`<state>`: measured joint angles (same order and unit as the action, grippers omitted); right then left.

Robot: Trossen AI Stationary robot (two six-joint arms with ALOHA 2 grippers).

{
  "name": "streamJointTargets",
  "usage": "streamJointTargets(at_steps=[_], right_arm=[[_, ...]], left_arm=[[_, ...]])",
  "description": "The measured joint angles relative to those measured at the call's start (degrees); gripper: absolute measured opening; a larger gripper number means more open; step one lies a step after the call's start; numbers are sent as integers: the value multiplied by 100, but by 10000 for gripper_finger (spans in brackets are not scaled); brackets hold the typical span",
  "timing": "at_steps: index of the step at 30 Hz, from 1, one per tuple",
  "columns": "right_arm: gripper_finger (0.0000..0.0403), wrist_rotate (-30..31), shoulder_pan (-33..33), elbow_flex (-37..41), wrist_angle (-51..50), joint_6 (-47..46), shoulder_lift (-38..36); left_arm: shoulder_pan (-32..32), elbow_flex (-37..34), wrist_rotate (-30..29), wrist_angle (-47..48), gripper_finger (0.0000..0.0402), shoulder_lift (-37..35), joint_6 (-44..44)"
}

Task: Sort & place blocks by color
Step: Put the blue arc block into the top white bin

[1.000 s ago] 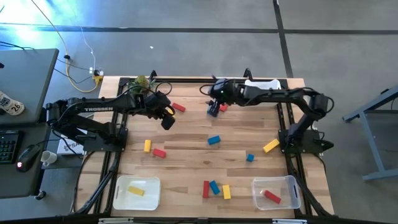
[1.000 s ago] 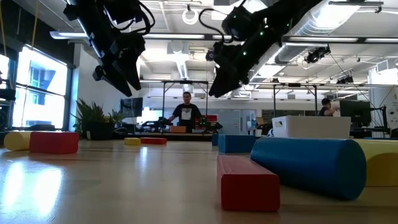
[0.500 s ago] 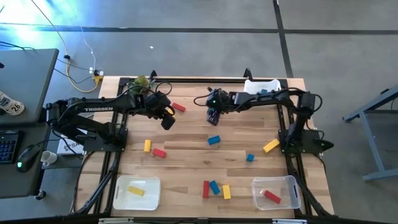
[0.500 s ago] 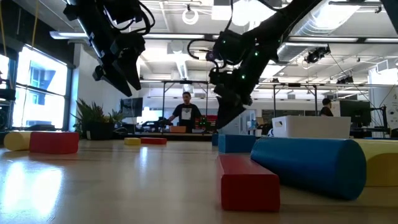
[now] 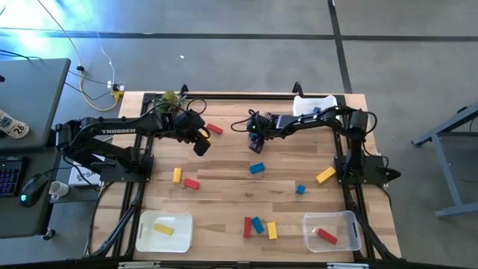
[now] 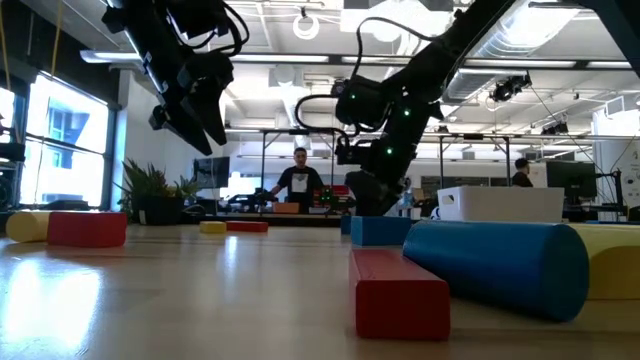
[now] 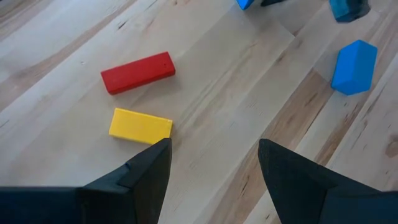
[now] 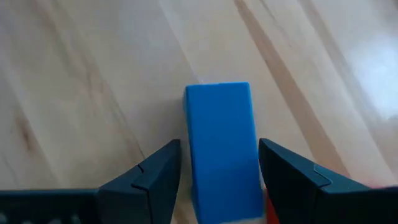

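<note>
Blue block (image 8: 221,146) between right gripper (image 8: 217,177) fingers, seemingly ungripped

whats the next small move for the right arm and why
Probably close the right end effector on the blue block. In the right wrist view the block lies between its open fingers on the wooden table, not yet gripped. The left end effector hovers open above the table and can wait.
</note>
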<state>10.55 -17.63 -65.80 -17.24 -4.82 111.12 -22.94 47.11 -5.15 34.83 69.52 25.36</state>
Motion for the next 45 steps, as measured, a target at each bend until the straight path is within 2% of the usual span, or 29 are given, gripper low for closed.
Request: streamJointTargets(at_steps=[5,10,11,20,34,45], right_arm=[[184,-1,0,-2,35,-266,32],[109,-30,-1,-3,26,-284,32],[107,-53,-4,-5,20,-307,32],[107,-94,-4,-10,-316,-570,-196],[107,1009,-224,-96,-1224,-566,-1545],[107,1795,-1104,-98,-2260,-569,-2515]], left_arm=[[0,0,0,8,227,0,0],[0,0,1,7,227,0,-1],[0,0,2,8,227,0,-1],[0,0,2,7,227,0,-2],[0,0,2,8,227,0,-2],[0,-2,2,4,227,0,15]])
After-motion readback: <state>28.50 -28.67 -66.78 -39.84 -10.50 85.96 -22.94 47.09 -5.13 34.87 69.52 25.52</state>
